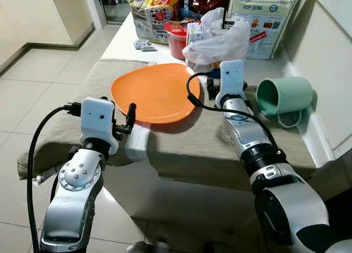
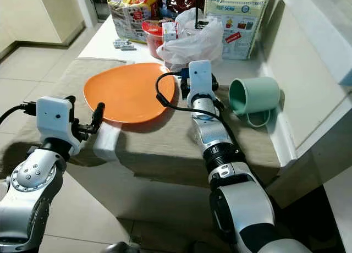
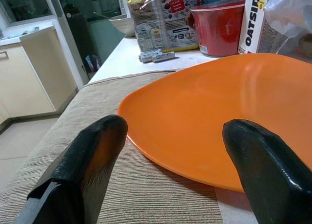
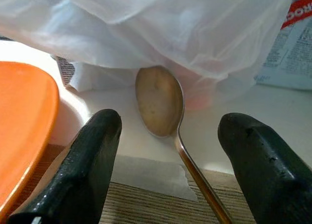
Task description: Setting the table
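An orange plate [image 1: 151,93] lies on the beige cloth [image 1: 192,146] that covers the table. My left gripper [image 1: 119,114] is open at the plate's near left edge; in the left wrist view its fingers [image 3: 87,156] stand wide apart just short of the rim [image 3: 204,117]. My right gripper [image 1: 212,88] hovers past the plate's right side, also open. In the right wrist view a metal spoon [image 4: 158,100] lies between its fingers [image 4: 92,151], its bowl tucked under a white plastic bag [image 4: 170,24]. A green mug [image 1: 283,96] lies on its side to the right.
Groceries crowd the table's far end: the white plastic bag [image 1: 220,41], a red tub [image 1: 176,41], a snack bag [image 1: 154,11] and a cereal pack [image 1: 264,16]. A white wall ledge [image 1: 324,60] runs along the right. Tiled floor [image 1: 33,93] lies to the left.
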Motion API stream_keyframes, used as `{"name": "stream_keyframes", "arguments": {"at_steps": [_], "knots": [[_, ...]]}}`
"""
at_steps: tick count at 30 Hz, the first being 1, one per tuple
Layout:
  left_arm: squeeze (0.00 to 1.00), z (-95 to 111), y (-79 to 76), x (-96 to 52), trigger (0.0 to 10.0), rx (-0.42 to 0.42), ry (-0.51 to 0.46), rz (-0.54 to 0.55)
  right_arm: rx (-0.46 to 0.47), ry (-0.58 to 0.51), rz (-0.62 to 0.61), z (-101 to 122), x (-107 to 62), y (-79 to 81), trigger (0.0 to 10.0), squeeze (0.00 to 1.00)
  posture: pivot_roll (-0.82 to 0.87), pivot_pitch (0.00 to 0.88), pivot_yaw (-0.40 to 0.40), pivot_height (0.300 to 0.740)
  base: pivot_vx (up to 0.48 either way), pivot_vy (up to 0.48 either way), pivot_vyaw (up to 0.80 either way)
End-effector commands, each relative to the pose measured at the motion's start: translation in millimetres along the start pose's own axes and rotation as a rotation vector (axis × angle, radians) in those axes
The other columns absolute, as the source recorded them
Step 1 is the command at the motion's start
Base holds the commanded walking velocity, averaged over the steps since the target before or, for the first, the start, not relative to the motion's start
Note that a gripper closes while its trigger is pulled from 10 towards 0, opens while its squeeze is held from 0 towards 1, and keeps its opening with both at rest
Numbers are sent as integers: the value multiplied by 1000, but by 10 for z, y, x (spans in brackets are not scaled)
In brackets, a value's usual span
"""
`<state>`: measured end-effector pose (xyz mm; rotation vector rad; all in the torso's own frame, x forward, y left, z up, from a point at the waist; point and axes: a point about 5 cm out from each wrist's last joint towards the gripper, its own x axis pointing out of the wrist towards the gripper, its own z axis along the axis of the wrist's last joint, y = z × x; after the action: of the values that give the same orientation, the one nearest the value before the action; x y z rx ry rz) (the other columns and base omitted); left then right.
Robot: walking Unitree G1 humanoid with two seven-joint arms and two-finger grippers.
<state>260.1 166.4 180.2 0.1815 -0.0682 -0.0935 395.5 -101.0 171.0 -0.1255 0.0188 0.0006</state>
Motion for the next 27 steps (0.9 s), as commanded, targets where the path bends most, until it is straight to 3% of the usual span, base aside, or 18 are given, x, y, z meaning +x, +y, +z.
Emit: {"name": "stream_keyframes", "arguments": {"at_steps": [1, 15, 27], "knots": [[0, -18, 2, -12, 10000, 8, 11, -2, 9, 4, -4, 62, 33, -25, 10000, 0, 31, 90, 44, 740, 0, 0, 0], [0, -3, -7, -12, 10000, 4, 6, -3, 6, 186, 30, -162, 43, -43, 10000, 0, 31, 95, 42, 740, 0, 0, 0], [0, 6, -5, -16, 10000, 4, 5, 0, 2, 240, 71, -234, 24, 23, 10000, 0, 33, 98, 42, 740, 0, 0, 0]]}}
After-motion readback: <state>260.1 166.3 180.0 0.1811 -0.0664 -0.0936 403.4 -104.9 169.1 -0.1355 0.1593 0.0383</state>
